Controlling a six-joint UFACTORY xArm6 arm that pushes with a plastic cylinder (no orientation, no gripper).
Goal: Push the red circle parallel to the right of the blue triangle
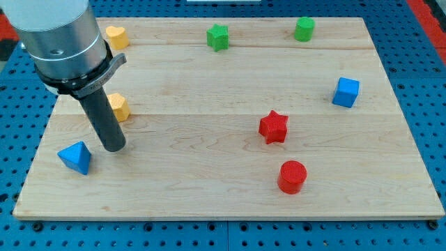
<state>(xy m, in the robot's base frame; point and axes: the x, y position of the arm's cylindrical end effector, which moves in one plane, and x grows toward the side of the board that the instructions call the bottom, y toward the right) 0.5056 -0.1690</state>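
Note:
The red circle (292, 176) lies on the wooden board at the view's lower right of centre. The blue triangle (75, 157) lies near the board's lower left edge. My tip (114, 147) stands just right of and slightly above the blue triangle, close to it but apart. It is far to the left of the red circle. My gripper is present.
A red star (274, 127) sits above the red circle. A blue cube (345, 92) is at the right. A green star (218, 37) and a green cylinder (304, 29) are along the top. Two yellow blocks are at the left (116, 36) (118, 107).

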